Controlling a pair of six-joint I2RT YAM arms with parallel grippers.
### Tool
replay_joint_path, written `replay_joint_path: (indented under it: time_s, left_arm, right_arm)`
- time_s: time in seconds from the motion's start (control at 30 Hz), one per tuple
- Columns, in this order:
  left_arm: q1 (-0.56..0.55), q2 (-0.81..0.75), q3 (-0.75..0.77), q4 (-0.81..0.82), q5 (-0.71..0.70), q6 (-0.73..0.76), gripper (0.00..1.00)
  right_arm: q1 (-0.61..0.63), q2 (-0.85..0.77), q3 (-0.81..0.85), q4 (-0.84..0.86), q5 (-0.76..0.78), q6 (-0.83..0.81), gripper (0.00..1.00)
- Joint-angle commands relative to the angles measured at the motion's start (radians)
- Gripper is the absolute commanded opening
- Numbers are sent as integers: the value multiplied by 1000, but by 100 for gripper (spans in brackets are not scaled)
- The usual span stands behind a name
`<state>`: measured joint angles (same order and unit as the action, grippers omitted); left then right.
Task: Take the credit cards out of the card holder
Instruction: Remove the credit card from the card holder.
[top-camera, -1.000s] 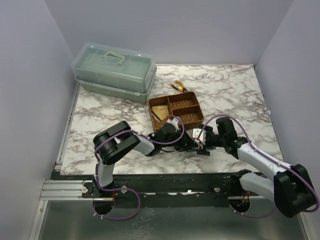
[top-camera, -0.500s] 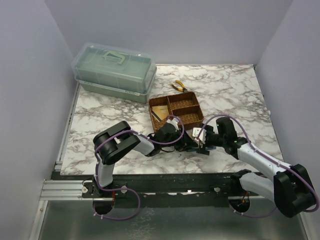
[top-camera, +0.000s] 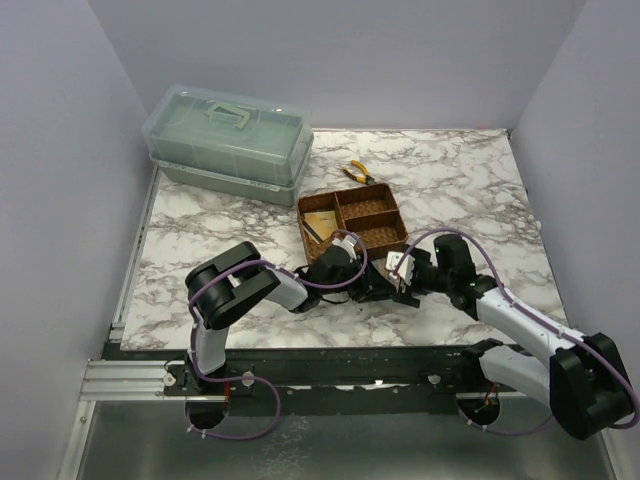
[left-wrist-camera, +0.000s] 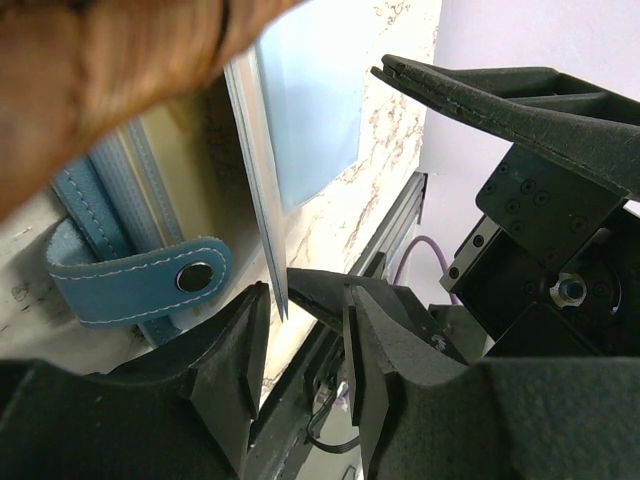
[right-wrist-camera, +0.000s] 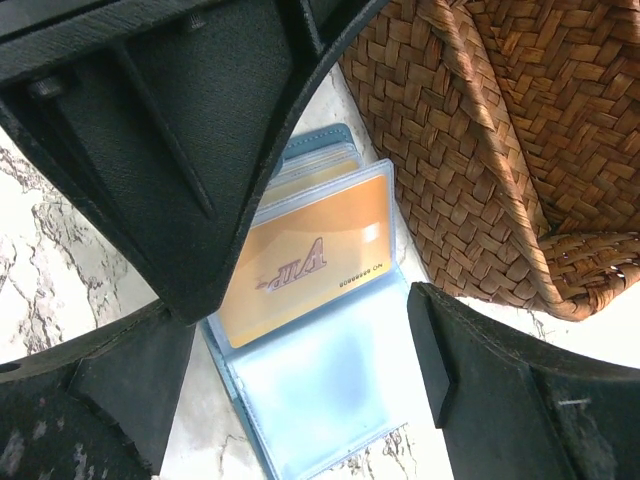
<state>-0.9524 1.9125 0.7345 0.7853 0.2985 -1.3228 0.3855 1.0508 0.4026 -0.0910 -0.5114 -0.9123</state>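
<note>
Now the card holder (right-wrist-camera: 310, 400) lies open on the surface, just beside the tray (right-wrist-camera: 480, 150). Its gold card (right-wrist-camera: 300, 265) sits in a clear sleeve, right between the wide-open right fingers (right-wrist-camera: 480, 370). The left fingers (left-wrist-camera: 230, 370) stand part open around a sleeve edge, so the left arm looks nearer.

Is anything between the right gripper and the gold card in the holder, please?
Only the clear sleeve over the gold card; the open right gripper faces it. A finger of the left gripper overlaps the card holder's left.
</note>
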Motion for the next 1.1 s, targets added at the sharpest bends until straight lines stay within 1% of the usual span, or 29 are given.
replay_joint_path:
  time_s: [0.0, 0.4, 0.87, 1.07]
  left_arm:
    - [5, -21, -17, -1, -4, -3, 42]
    - [20, -5, -7, -1, 10, -3, 42]
    - [30, 12, 9, -1, 26, 0, 42]
    - [35, 12, 13, -1, 30, 1, 43]
  right_arm:
    - [-5, -24, 5, 11, 39, 22, 89]
    - [-18, -43, 1, -12, 48, 23, 89]
    - [-20, -32, -6, -3, 44, 18, 93]
    - [-19, -34, -3, 10, 66, 40, 94]
